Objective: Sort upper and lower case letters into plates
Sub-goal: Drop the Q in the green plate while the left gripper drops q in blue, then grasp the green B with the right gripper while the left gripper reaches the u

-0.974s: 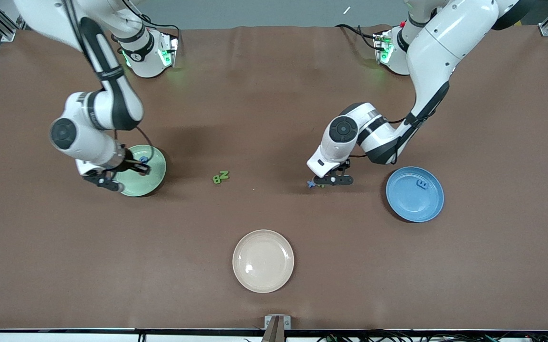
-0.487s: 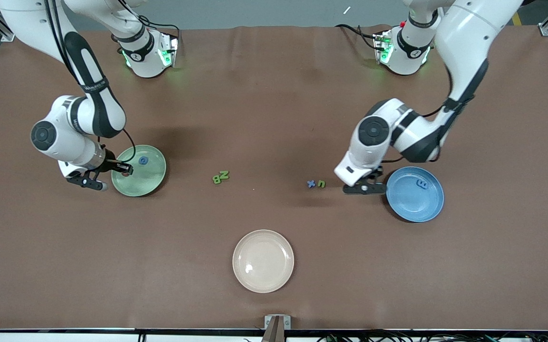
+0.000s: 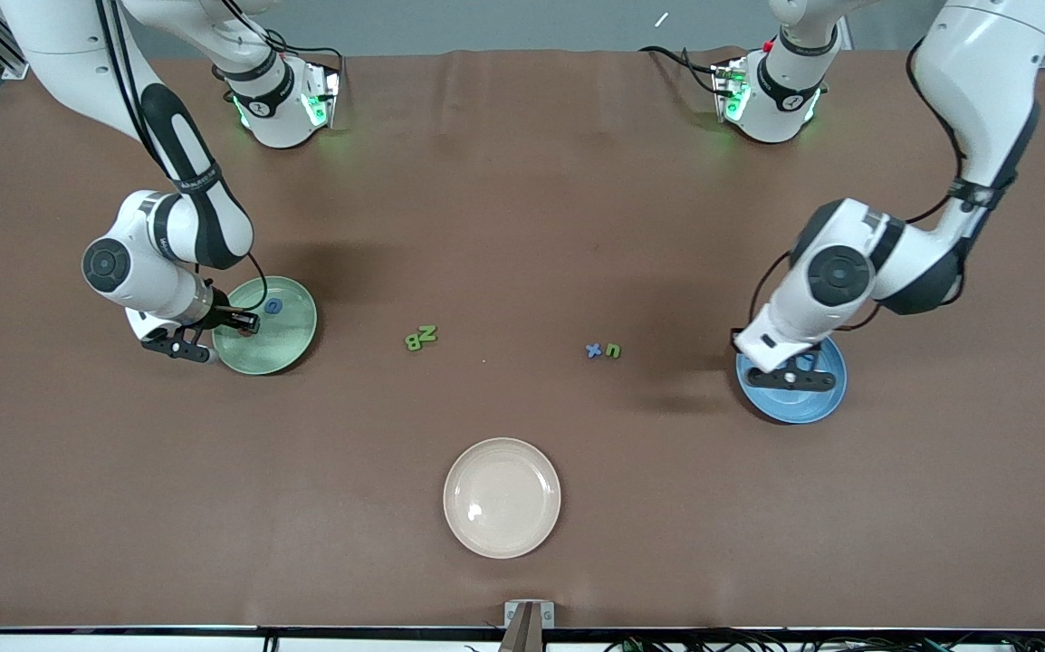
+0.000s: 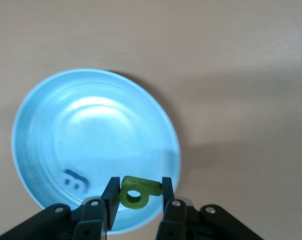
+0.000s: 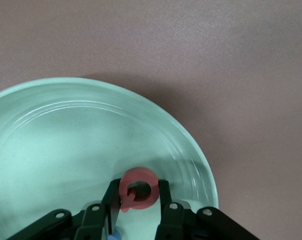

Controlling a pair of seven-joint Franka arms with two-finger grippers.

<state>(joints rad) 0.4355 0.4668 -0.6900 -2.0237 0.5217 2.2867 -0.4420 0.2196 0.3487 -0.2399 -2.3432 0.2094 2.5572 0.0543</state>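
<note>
1. I see the left tool (image 4: 138, 200) over the blue plate (image 3: 826, 405), near the plate's rim. It is closed on a green letter (image 4: 135, 190), pinched flat between the two fingers; the letter has a round hole in it.
2. In the left wrist view, a blue letter (image 4: 74, 180) lies in the blue plate, just beside the held green one but lower, on the plate floor.
3. The right tool (image 5: 139, 202) hangs over the mint green plate (image 3: 292, 340), at the rim on the right arm's end of the counter (image 3: 522, 181). A pink letter (image 5: 137, 189), ring-shaped with a small tail, sits between its fingers. I cannot tell whether the fingers grip it or have just let go.
4. A blue letter (image 3: 273, 307) lies in the mint green plate, close to the right tool.
5. Loose letters on the counter between the two plates: a green pair (image 3: 421, 337) touching each other, toward the mint green plate; and a blue x (image 3: 592, 349) just beside a green n (image 3: 613, 349), toward the blue plate. Both groups are well apart from either tool.
6. A cream plate (image 3: 502, 497) sits nearer to the front camera than the loose letters, with no letter in it that I can see.
</note>
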